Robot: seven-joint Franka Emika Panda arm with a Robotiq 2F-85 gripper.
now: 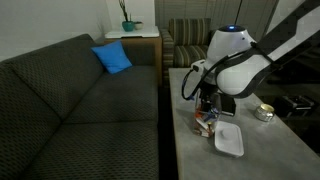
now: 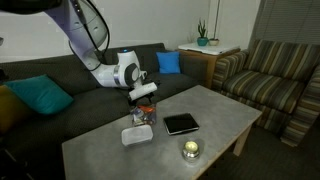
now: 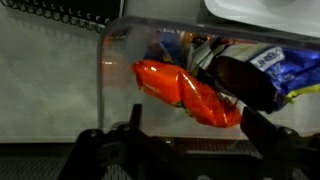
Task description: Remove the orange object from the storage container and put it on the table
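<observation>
In the wrist view the gripper (image 3: 190,140) comes in from the bottom edge. Its fingers (image 3: 105,152) are spread wide, with nothing held between them. Just ahead of the finger at the left of the picture stands the rounded corner of the storage container (image 3: 115,70), which rests on the table (image 3: 50,80). Behind the clear wall, straight ahead of the gap between the fingers, lies the orange object (image 3: 185,95), slanting down toward the right. A dark wrapped item (image 3: 245,82) touches its right end, and a blue item (image 3: 292,68) lies further right. Both are inside the container, ahead of the right-hand finger.

In an exterior view, a sofa (image 1: 70,110) lies well left of the gripper (image 1: 205,100), which hangs directly over the container. Just right of it a white tray (image 1: 230,140) lies on the table. A round tin (image 1: 264,112) sits further right, well apart from the gripper.
</observation>
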